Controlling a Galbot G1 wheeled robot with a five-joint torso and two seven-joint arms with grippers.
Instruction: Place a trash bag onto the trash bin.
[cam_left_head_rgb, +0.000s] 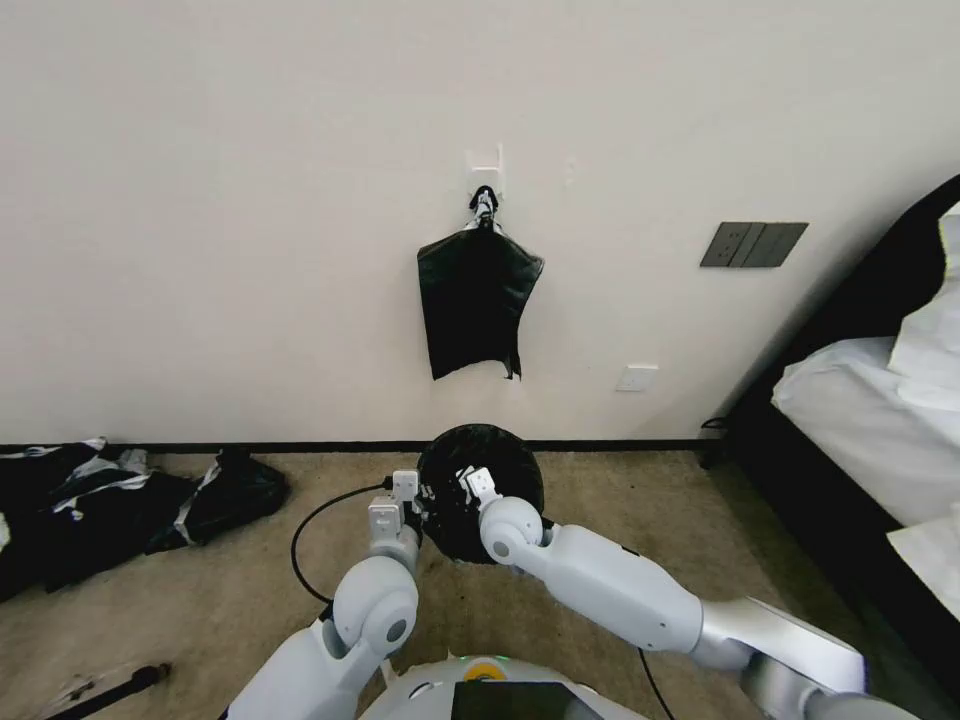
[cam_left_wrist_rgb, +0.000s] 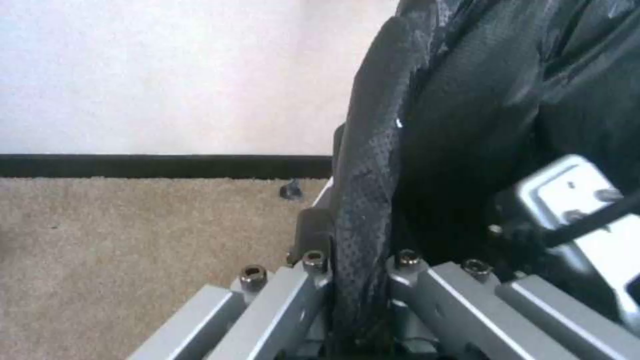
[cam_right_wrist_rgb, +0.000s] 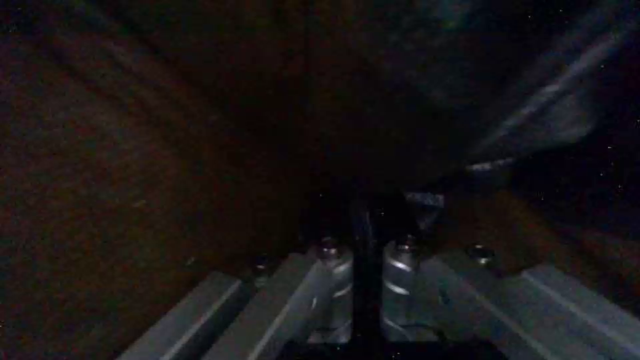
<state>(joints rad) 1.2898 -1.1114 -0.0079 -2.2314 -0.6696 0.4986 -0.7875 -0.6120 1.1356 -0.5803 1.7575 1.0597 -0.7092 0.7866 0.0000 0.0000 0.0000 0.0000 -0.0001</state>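
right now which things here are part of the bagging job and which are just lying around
Part of the job:
- trash bag, draped over the trash bin
- left end effector, shut on the bag's edge
- right end effector, inside the bag

Just lying about:
- bundle of bags hanging on the wall
- black sacks on the carpet
- bed

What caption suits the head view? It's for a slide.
Both grippers, left and right, work the black trash bag at the bin's mouth, below spare bags hooked on the wall.
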